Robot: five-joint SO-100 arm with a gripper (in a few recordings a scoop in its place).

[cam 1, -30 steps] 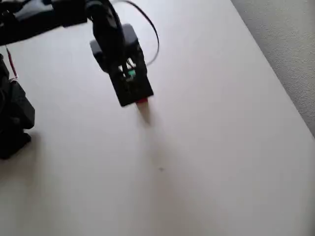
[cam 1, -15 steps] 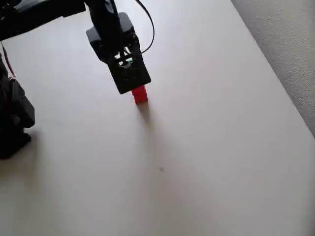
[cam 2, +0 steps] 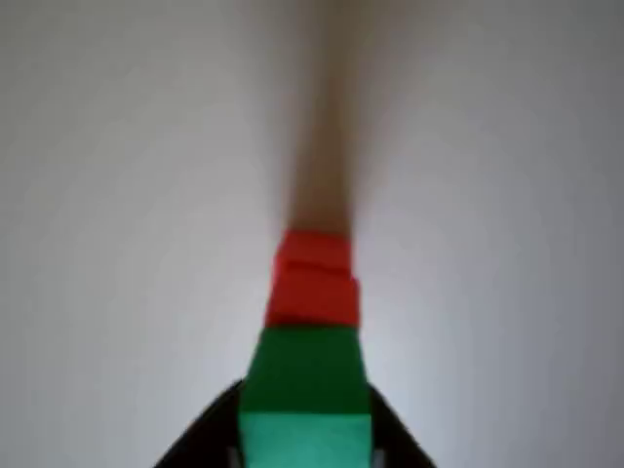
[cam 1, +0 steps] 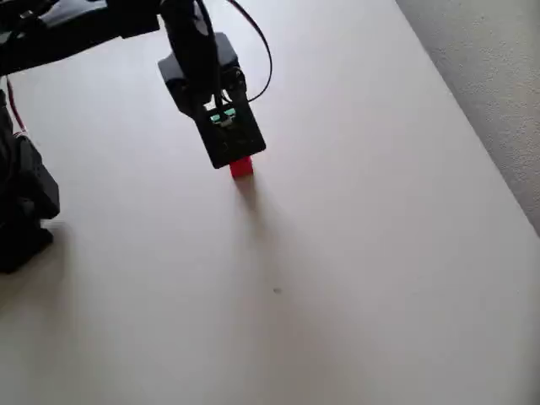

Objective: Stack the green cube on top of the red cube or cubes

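Green cube (cam 2: 306, 390) sits clamped between end effector (cam 2: 304, 444) fingers above red cubes (cam 2: 312, 278).

In the overhead view the gripper (cam 1: 226, 135) covers most of the red cubes (cam 1: 241, 167); only a small red part shows below it, too small to tell one cube from the other. The green cube (cam 1: 222, 117) shows there as a small sliver among the black parts. In the wrist view the green cube (cam 2: 305, 400) is cut off by the bottom edge, as are the dark fingers (cam 2: 200, 439) beside it. The whole wrist view is soft and blurred.
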